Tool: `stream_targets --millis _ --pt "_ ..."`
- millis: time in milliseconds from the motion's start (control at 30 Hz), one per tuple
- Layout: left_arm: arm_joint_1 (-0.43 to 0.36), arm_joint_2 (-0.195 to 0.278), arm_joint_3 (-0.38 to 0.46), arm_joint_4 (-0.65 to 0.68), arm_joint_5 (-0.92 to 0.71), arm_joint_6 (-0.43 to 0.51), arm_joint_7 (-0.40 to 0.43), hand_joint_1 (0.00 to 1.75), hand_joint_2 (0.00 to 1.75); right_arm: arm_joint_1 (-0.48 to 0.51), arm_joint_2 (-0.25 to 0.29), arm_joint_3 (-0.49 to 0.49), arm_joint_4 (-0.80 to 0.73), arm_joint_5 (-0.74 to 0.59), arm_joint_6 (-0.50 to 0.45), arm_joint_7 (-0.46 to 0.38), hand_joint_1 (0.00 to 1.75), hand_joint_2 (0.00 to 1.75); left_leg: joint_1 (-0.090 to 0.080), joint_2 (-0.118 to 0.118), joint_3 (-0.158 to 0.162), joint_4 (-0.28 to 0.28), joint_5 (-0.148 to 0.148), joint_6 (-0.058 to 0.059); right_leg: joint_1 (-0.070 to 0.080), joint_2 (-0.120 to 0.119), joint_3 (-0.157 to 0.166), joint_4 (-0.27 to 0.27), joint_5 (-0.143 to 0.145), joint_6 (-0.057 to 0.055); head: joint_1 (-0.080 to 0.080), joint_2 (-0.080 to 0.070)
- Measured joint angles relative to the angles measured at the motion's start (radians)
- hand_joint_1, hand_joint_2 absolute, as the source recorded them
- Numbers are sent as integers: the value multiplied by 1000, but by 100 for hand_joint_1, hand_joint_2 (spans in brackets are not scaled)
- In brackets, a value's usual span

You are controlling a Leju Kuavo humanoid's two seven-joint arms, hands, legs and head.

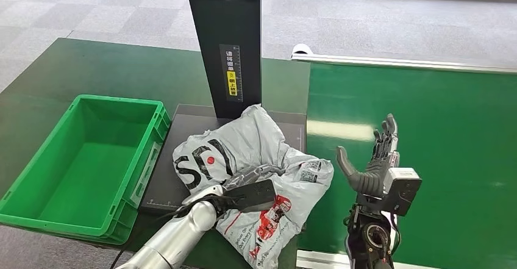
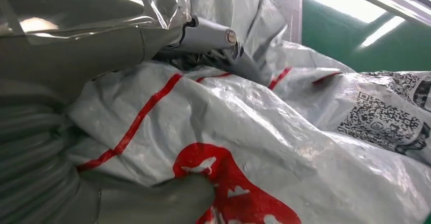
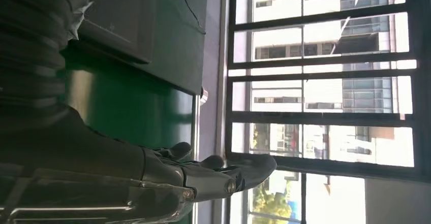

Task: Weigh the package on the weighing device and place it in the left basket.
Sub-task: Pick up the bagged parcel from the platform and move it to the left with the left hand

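A crumpled grey plastic package (image 1: 244, 147) with black lettering and red print lies on the black weighing platform (image 1: 183, 122), its near end hanging over the platform's front edge. My left hand (image 1: 244, 193) grips the package's near part. In the left wrist view the fingers (image 2: 203, 33) reach over a fold of the package (image 2: 284, 132) and the thumb (image 2: 167, 198) presses into it from the other side. The green basket (image 1: 116, 101) stands left of the platform, with nothing inside. My right hand (image 1: 375, 165) is raised beside the package, open, fingers up, holding nothing.
A tall black post (image 1: 222, 37) rises from the back of the platform, right behind the package. A bright green belt (image 1: 427, 135) lies to the right, under my right hand (image 3: 203, 176). Dark green table surface surrounds the basket.
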Motion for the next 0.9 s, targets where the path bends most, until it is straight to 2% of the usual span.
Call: stream_targets --millis 100,267,767,900 --pt "3 -1 2 -7 -4 16 -20 175 175 0 0 -27 21 -101 55 27 0 175 0 0 -1 0 0 0 0 0 0 0 0 0 0 0" --pt "10 -1 3 -29 -10 18 -24 175 175 0 0 -70 56 -192 72 37 0 175 0 0 -2 0 0 0 0 0 -2 0 0 0 0 0" --pt "13 -1 3 -42 -18 8 -23 175 175 -2 0 -97 100 -234 75 50 0 175 0 0 -2 0 0 0 0 0 -2 0 0 0 0 0" --pt "27 -1 6 -62 -12 37 -61 175 175 -1 0 -97 109 -245 63 50 0 175 0 0 -2 0 0 0 0 0 -2 0 0 0 0 0"
